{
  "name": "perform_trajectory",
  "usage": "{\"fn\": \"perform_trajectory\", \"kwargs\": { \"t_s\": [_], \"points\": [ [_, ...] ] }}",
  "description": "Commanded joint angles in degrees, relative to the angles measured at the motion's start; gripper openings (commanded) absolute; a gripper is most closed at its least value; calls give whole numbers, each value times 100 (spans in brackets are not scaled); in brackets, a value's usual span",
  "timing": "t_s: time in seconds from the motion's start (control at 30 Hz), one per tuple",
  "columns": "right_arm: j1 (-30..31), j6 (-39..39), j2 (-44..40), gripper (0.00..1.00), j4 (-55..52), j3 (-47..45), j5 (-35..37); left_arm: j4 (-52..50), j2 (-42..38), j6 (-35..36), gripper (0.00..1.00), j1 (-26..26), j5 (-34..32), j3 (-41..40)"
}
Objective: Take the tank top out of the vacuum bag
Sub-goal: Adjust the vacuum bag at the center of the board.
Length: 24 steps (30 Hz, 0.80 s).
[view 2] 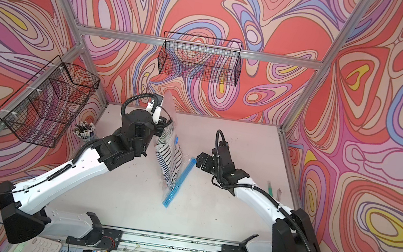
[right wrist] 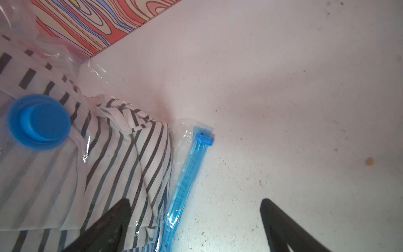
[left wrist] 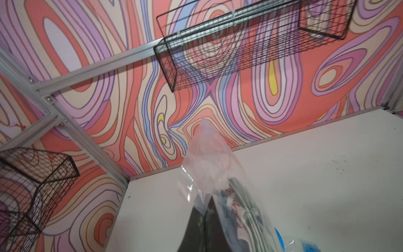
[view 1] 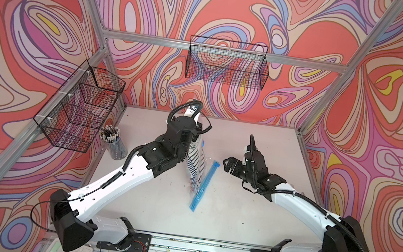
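- While left claw [left wrist: 207,203] pinches the limp, slippery vacuum bag [view 2: 171,154] aloft, its light tank top [right wrist: 122,157] sags.
- Right claw [right wrist: 193,201], wide at the bag's three o'clock: best pinch cloth by zip strip [right wrist: 187,174].

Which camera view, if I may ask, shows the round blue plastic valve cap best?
The right wrist view: the round blue plastic valve cap is large, whole and nearly face-on. Both top views show only a small blue sliver of it. The left wrist view catches a blurred blue edge, possibly the cap.
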Motion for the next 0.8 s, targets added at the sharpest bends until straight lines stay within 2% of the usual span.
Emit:
{"fn": "perform_trajectory", "kwargs": {
  "t_s": [0.0,0.1,0.4,0.43,0.47,0.5,0.57,0.67,0.77],
  "points": [
    [-33,11,119,98,90,32,-95,-768,-161,-1038,0,255,-337,-171],
    [-32,76,197,98,159,-74,-99,-1222,-233,-1429,0,319,-698,-392],
    [-25,658,600,93,1074,-753,-396,-2253,56,-2556,0,329,-595,-771],
    [-29,700,634,93,1163,-795,-431,-2437,94,-2676,20,337,-580,-758],
    [-26,745,666,92,1258,-859,-452,-2591,117,-2831,52,329,-563,-769],
    [-28,768,695,92,1311,-892,-453,-2664,118,-2897,63,329,-490,-783],
    [-24,811,772,91,1432,-946,-466,-2760,79,-2914,71,329,-186,-748],
    [-22,887,965,89,1642,-965,-560,-3111,40,-2984,96,335,137,-522],
    [-23,1000,1139,85,1955,-1055,-588,-3200,-61,-3009,100,321,448,-483]
  ]
}}
